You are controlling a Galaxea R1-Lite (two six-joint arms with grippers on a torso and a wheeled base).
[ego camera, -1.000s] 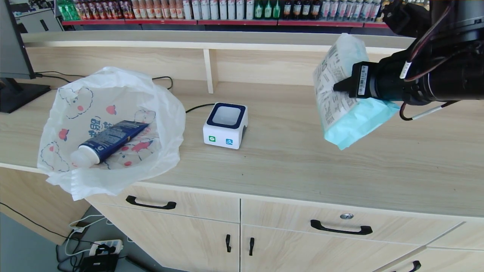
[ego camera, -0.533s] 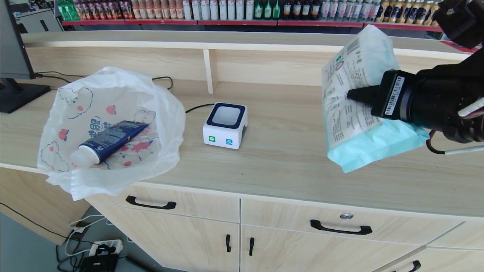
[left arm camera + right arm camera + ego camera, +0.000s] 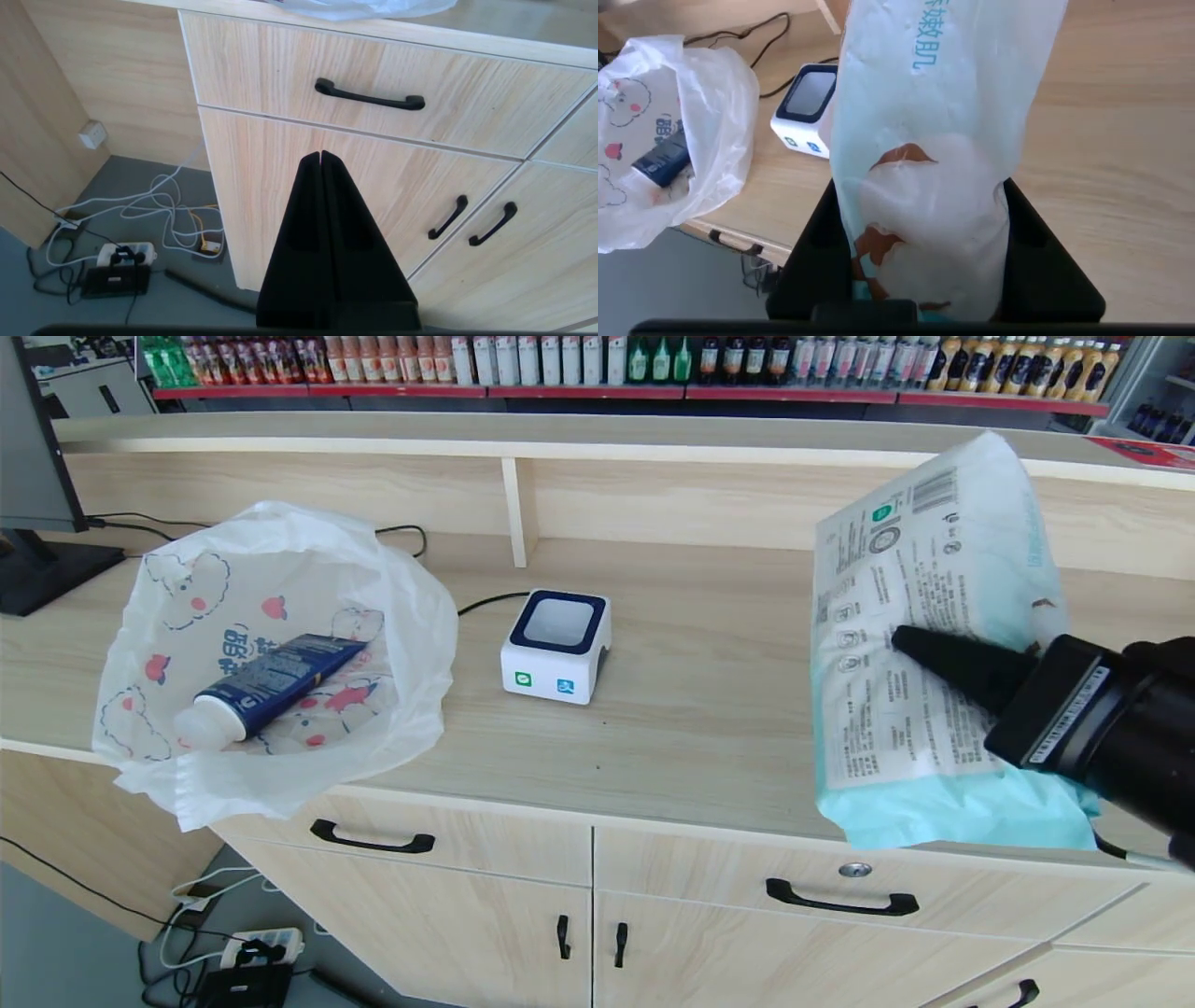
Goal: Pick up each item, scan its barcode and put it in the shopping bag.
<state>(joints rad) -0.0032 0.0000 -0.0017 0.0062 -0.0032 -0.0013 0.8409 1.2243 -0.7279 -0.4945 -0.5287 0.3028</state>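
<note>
The teal-and-white soft pack hangs in the air over the right end of the wooden counter. It stands roughly upright, with its printed face and barcode turned toward the robot. The right gripper is clamped on it, one black finger lying across the printed face and the other behind; in the right wrist view the fingers squeeze the pack from both sides. The barcode scanner sits mid-counter, well apart from the pack. Farther left, the shopping bag lies open with a dark blue tube inside. The left gripper hangs low in front of the cabinet, fingers pressed together, below a black drawer handle.
</note>
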